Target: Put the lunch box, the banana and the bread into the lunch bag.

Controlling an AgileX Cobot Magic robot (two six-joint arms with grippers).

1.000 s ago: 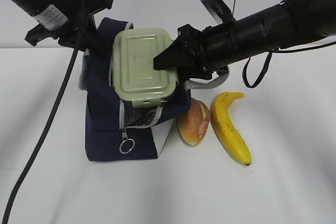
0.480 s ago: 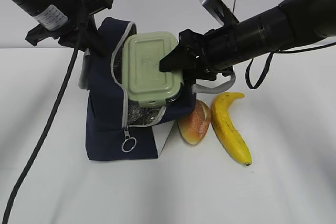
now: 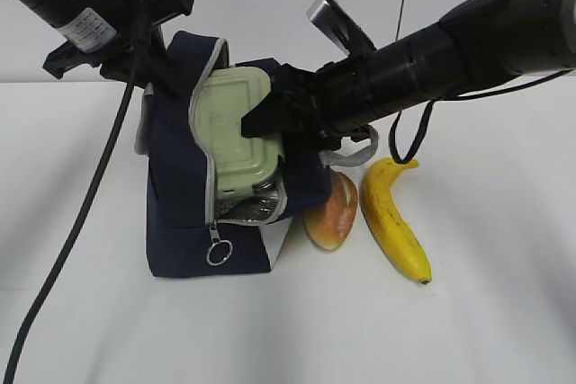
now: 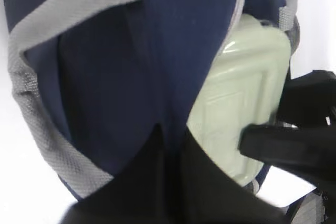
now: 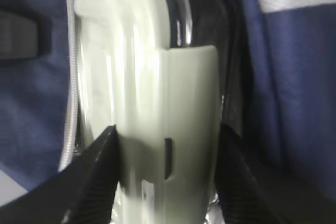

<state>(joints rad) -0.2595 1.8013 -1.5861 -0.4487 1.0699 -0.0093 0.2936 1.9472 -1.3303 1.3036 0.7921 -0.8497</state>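
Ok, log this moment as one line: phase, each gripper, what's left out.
phase: lunch box partway into lunch bag | right gripper: gripping lunch box | left gripper: pinching bag flap | outside: bread, banana on table

The tall navy-blue fabric lunch bag [image 3: 180, 213] has grey zipper tape along its opening, a silver ring pull [image 3: 217, 254], grey woven handles [image 4: 47, 145], a white side panel low on its right, and silver foil lining inside its mouth. In that mouth, the small clear lunch box [image 3: 236, 137] shows a sage-green lid with a raised rectangular outline. Just right of the bag, the oval bread roll [image 3: 331, 211] is golden-brown with a pale slash. Beyond it, the curved banana [image 3: 392, 219] is ripe yellow with faint brown specks and dark tips. The worktop [image 3: 468, 312] is plain white. Both pincers are matt black.
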